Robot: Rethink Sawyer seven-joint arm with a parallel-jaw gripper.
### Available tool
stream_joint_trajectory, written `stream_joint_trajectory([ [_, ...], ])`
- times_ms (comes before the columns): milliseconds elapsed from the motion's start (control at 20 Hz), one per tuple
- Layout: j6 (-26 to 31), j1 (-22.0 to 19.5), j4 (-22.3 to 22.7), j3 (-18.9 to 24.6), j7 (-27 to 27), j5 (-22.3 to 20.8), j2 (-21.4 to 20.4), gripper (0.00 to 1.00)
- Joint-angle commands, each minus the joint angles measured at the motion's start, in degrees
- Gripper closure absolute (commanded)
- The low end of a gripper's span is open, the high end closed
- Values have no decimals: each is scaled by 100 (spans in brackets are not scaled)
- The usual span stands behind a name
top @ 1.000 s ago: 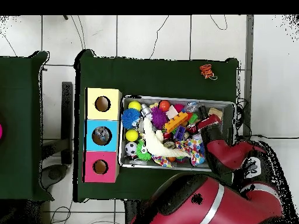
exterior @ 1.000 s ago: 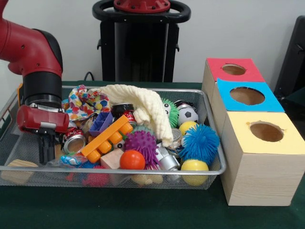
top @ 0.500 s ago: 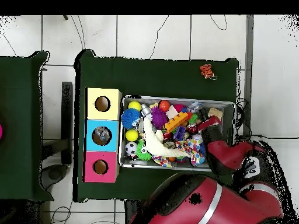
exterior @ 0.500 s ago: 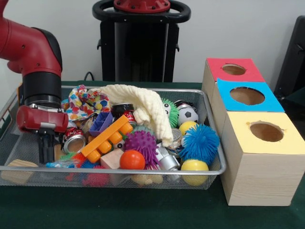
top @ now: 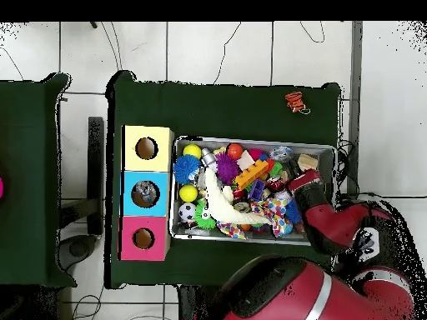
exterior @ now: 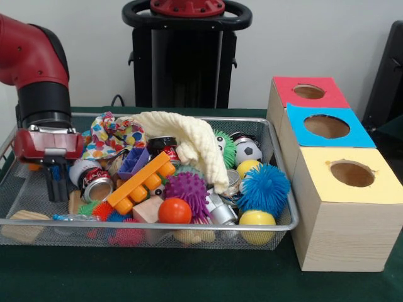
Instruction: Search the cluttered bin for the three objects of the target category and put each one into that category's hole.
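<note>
The wire mesh bin (exterior: 151, 224) holds a heap of toys: a cream cloth (exterior: 189, 141), a long orange brick (exterior: 141, 182), a purple spiky ball (exterior: 186, 189), a blue spiky ball (exterior: 263, 187), an orange ball (exterior: 174, 211) and a crushed soda can (exterior: 96, 184). My gripper (exterior: 57, 189) hangs inside the bin's left end, just left of the can, with nothing seen in it. In the overhead view it (top: 293, 177) is at the bin's (top: 250, 139) right end. The blue-surround hole (exterior: 326, 126) is the middle of three boxes right of the bin, and also shows from overhead (top: 145, 193).
The red-surround hole (exterior: 308, 92) lies behind the blue one and the pale-yellow-surround hole (exterior: 351, 174) in front. A wooden block (exterior: 22, 226) lies in the bin's front left corner. A small orange object (top: 294, 101) lies on the table in front of the bin. The pedestal (exterior: 186, 56) stands behind.
My gripper has risen a little and shifted left and back in the bin. The clear wrapper at the front rim has slid left.
</note>
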Motion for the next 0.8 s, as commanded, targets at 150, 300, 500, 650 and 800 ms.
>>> stream_joint_trajectory([
  [150, -22, -63, -38, 671, 1319, 124, 80, 100],
  [300, 602, 107, -31, 475, 803, 763, 134, 100],
  [500, 821, 247, -113, 374, 701, 868, 223, 100],
  [650, 944, 323, -172, 294, 669, 793, 260, 100],
  [800, 880, 313, -192, 301, 610, 771, 274, 0],
])
